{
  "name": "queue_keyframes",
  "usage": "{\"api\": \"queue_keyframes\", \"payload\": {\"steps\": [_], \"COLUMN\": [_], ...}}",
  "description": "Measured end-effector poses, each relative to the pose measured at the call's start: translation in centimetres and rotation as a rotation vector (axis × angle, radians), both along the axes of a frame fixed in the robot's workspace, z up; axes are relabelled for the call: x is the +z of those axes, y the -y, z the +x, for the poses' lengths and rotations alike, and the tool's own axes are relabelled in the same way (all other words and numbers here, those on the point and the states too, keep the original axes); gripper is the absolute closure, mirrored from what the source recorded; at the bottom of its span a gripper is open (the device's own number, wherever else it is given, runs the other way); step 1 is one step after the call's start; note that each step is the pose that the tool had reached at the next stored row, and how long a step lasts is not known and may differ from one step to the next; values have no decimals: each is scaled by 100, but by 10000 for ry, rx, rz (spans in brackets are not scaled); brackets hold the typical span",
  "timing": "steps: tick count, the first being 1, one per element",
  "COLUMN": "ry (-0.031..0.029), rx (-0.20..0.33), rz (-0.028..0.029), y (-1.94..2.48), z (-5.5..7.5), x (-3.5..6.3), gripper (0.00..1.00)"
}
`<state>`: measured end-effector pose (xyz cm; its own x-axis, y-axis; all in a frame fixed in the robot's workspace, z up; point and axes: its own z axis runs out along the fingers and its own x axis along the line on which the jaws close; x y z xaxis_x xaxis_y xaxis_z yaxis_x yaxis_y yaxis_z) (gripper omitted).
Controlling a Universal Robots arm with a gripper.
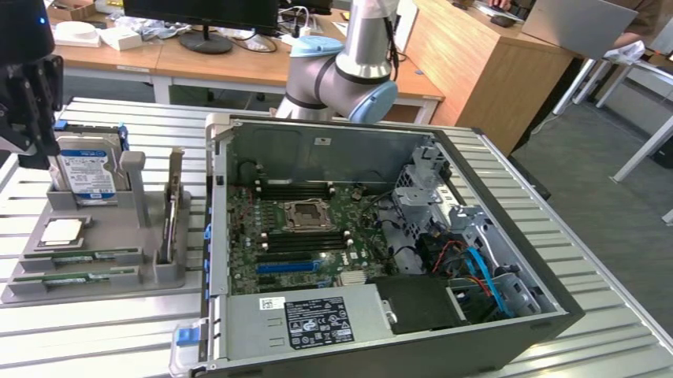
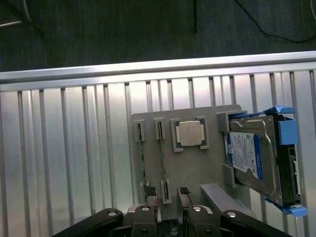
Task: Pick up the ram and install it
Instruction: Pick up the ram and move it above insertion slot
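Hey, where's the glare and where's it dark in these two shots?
Exterior view: even light, sheen on the metal table, the computer case shaded inside. Wrist view: bright glare along the table's slats, the processor chip shines, the floor beyond is dark.

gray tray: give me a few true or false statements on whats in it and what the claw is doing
1. Two ram sticks lie in slots of the tray. True.
2. The claw grips a ram stick. False: it is open and empty, above the tray.
3. The hard drive is mounted inside the computer case. False: it stands in the tray, outside the case.
4. The processor rests in the tray. True.
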<state>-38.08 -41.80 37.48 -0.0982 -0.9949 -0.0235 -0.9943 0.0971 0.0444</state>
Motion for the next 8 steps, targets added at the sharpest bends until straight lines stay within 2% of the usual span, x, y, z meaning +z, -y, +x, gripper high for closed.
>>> {"api": "queue_keyframes", "payload": {"steps": [8], "ry": [0], "rx": [0], "rz": [0], "y": [0], "z": [0], "x": [-69], "gripper": [70]}}
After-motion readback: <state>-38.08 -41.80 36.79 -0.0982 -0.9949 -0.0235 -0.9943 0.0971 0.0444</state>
